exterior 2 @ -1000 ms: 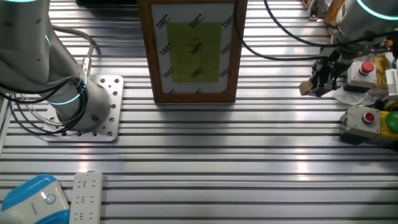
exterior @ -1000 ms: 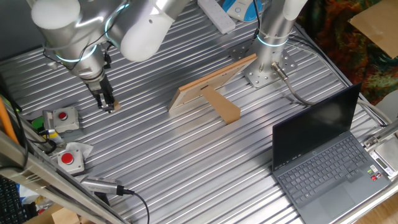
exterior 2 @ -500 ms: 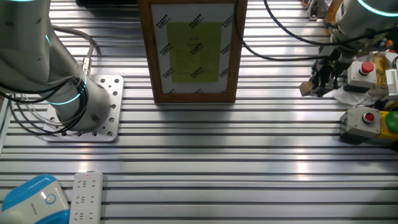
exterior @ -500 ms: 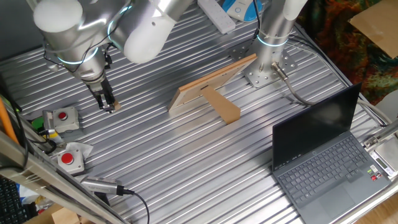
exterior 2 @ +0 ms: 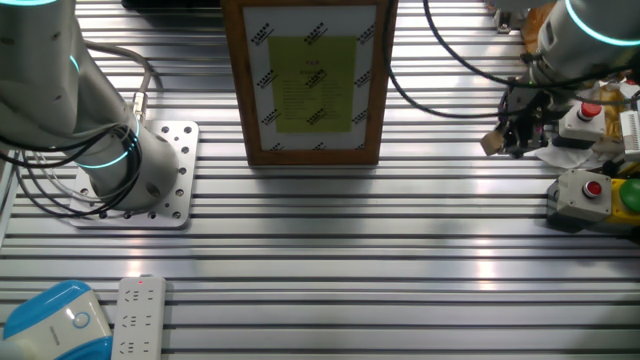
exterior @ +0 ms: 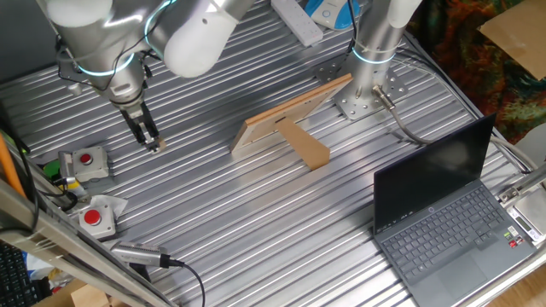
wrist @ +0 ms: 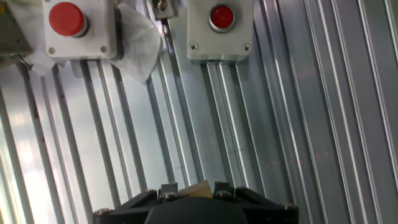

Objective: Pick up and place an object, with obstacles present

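the gripper (exterior: pixel 151 141) hangs over the left part of the ribbed metal tabletop (exterior: pixel 256 205), its jaws closed on the tiny tan cube (exterior: pixel 156 147), which sits pinched between the tips and lifted clear of the ribs. in the other fixed view the cube (exterior 2: pixel 491 144) pokes out on the left side of the gripper (exterior 2: pixel 512 141). in the hand view only a tan corner of the cube (wrist: pixel 198 189) shows between the fingers at the bottom edge, with two grey boxes with red buttons (wrist: pixel 221 30) farther ahead. compared with a second ago, the gripper and cube have turned a little but stayed at the same height and place; the rest is unchanged. to the right, well apart from the cube, the wooden picture frame stands propped on its own brown back leg. farther right lies an open black laptop (exterior: pixel 444 213).
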You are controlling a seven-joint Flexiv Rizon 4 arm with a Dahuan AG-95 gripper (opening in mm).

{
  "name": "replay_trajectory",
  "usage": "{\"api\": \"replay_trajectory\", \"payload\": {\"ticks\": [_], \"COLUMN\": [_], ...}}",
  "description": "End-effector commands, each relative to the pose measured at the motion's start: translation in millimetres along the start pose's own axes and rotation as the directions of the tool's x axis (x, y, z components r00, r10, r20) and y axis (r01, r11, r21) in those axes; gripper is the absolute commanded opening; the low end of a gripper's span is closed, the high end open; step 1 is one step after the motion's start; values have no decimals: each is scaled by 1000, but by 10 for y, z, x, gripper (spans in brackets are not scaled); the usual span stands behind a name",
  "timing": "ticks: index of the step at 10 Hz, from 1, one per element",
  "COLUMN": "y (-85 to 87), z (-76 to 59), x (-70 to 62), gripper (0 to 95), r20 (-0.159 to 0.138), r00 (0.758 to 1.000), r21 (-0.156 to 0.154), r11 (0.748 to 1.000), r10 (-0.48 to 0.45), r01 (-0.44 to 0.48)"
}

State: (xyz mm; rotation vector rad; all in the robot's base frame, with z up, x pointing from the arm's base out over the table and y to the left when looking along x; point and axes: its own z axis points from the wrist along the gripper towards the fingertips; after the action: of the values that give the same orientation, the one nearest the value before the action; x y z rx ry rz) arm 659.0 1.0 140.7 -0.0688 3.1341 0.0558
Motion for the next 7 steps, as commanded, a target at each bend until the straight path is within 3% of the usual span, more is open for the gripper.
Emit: {"api": "replay_trajectory", "payload": {"ticks": [1, 4, 7], "y": [5, 5, 5], "z": [4, 4, 4], "x": [-5, -5, -5], "gripper": [0, 0, 0], "r20": [-9, -8, -6], "r00": [999, 999, 999], "r21": [-1, 17, 10], "r11": [999, 999, 999], "r10": [-40, -51, -49], "r01": [40, 51, 49]}}
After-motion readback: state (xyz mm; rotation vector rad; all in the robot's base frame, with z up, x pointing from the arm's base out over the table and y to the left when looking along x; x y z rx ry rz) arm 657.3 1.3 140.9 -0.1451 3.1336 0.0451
